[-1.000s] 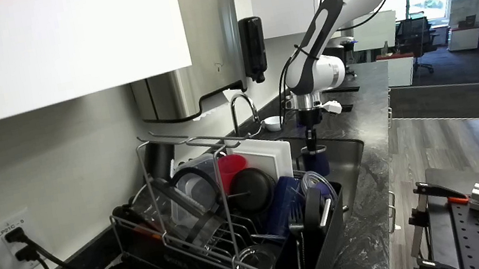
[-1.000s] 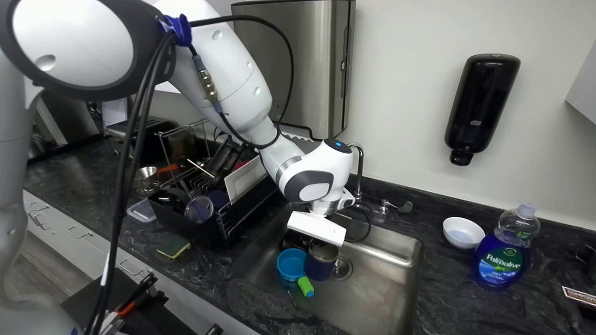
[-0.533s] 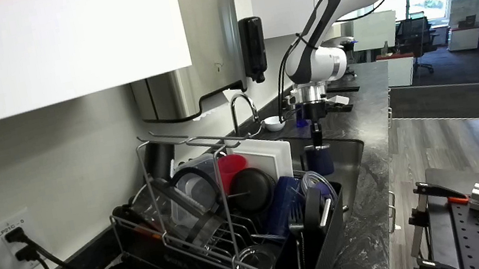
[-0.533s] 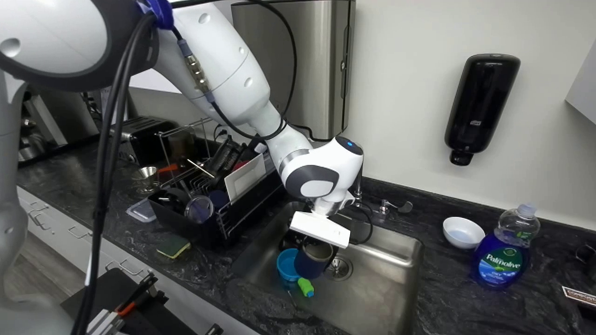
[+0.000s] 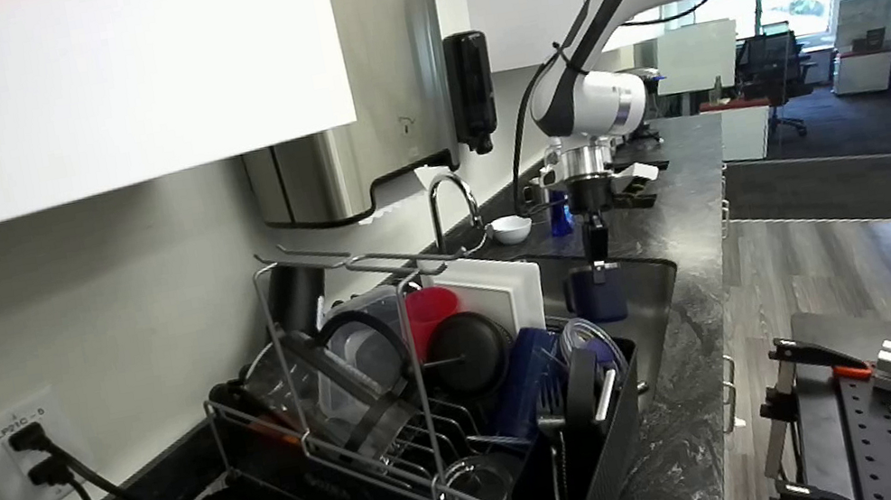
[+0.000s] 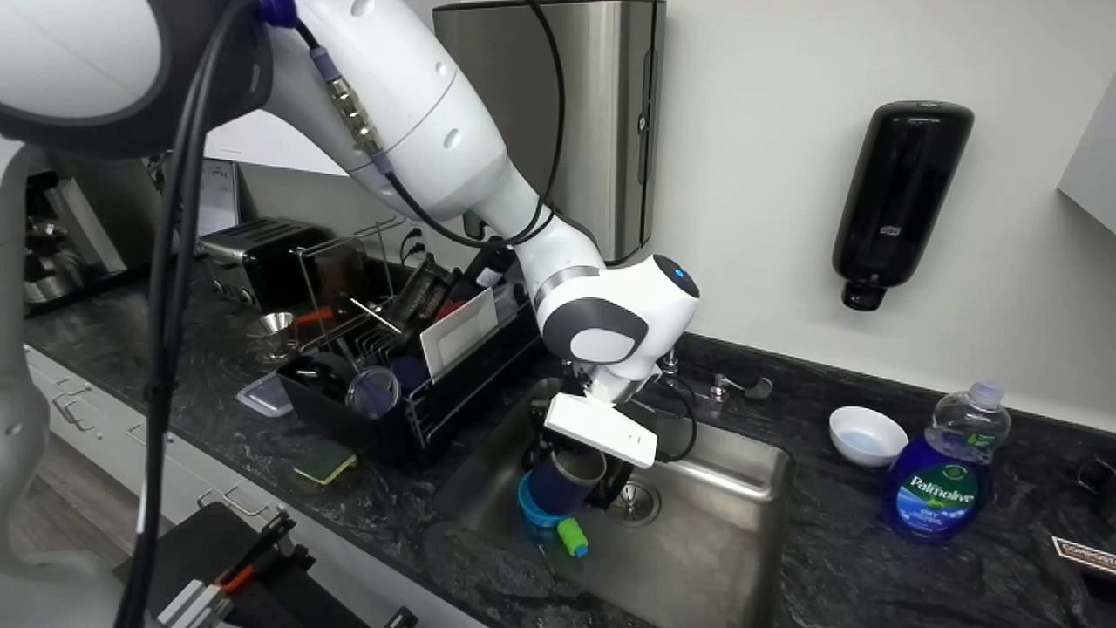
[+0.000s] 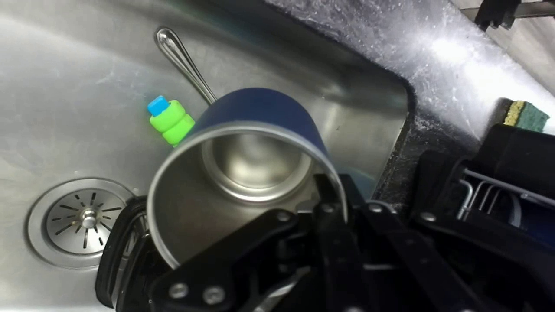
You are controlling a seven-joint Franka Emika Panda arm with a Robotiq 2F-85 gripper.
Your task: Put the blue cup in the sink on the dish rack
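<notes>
Presently, the jaws clamp the wall of the blue cup (image 7: 249, 164) at the rim's three o'clock in the wrist view, holding it mouth-up over the sink (image 7: 65, 108), drain (image 7: 89, 217) toward nine o'clock. Expect a stiff, light, probably slippery body, apt to pivot; grip the rim wall. Finish: navy outside, metallic grey inside.

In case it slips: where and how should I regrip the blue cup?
Probably by the rim of the blue cup, on the rack side, from above, where the gripper pinches it: the mouth faces up, the lip looks thin, and the hollow leaves room for a finger.
</notes>
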